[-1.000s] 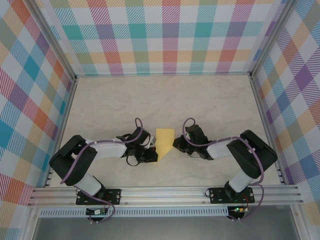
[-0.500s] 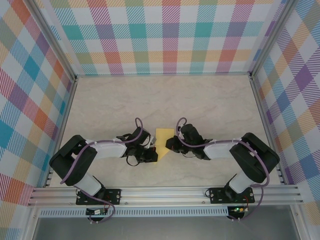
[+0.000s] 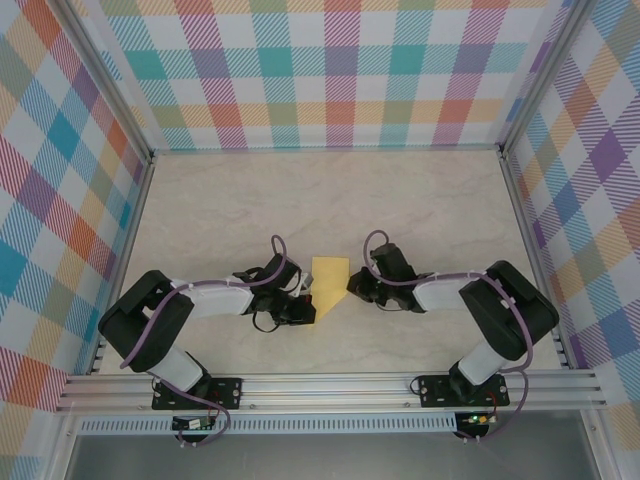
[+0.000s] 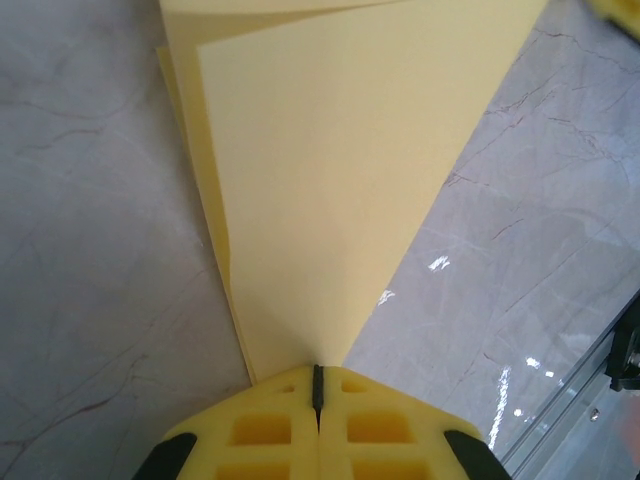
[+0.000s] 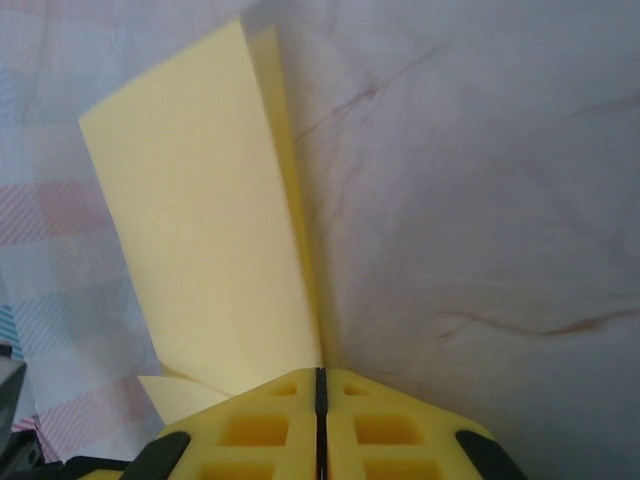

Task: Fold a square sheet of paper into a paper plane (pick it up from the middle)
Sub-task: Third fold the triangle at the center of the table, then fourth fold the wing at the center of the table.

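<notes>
The pale-yellow sheet of paper (image 3: 328, 280) lies folded into a layered wedge at the table's near middle, its pointed end toward the front. My left gripper (image 3: 308, 308) is shut on that pointed end. In the left wrist view the paper (image 4: 330, 180) fans out from the closed left gripper (image 4: 318, 375). My right gripper (image 3: 352, 287) is at the paper's right edge and is shut but not holding it. In the right wrist view a folded flap of the paper (image 5: 200, 240) rises from the closed right gripper (image 5: 320, 375).
The marble table top (image 3: 330, 200) stretches behind the paper. Checked walls (image 3: 330, 70) close in the back and both sides. An aluminium rail (image 3: 330, 385) runs along the near edge by both arm bases, and its edge shows in the left wrist view (image 4: 590, 380).
The right gripper pushed left over the paper's right edge, then drew back right to about where it started. The left gripper and the paper's pointed end stayed put.
</notes>
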{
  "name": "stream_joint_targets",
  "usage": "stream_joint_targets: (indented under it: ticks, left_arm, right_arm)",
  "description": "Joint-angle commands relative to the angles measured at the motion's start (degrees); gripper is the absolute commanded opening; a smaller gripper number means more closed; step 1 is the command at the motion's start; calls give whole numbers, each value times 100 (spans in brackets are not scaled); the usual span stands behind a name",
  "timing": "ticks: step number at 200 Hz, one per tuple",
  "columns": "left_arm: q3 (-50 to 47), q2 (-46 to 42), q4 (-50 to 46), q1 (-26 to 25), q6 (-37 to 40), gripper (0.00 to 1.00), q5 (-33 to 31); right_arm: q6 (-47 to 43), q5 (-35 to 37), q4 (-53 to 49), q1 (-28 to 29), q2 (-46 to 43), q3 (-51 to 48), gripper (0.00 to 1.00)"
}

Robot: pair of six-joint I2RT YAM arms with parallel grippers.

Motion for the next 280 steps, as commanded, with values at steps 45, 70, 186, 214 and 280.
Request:
stream_joint_targets:
  ticks: [45, 70, 186, 214, 280]
  left_arm:
    - [-86, -115, -909, -42, 112, 3, -564]
    - [-65, -176, -880, -40, 102, 4, -536]
    - [-136, -292, -827, -42, 89, 5, -477]
    - [-143, -301, -884, -40, 117, 6, -507]
    - [-163, -788, -1074, -40, 32, 14, -724]
  right_arm:
    - [-249, -503, -633, -153, -367, 216, 33]
    - [-211, -756, -489, -145, -155, 320, 36]
    - [84, -1214, -136, 49, 571, 547, 37]
    - [162, -1221, 92, 86, 564, 524, 34]
    - [-344, -1198, -552, 85, 237, 874, 27]
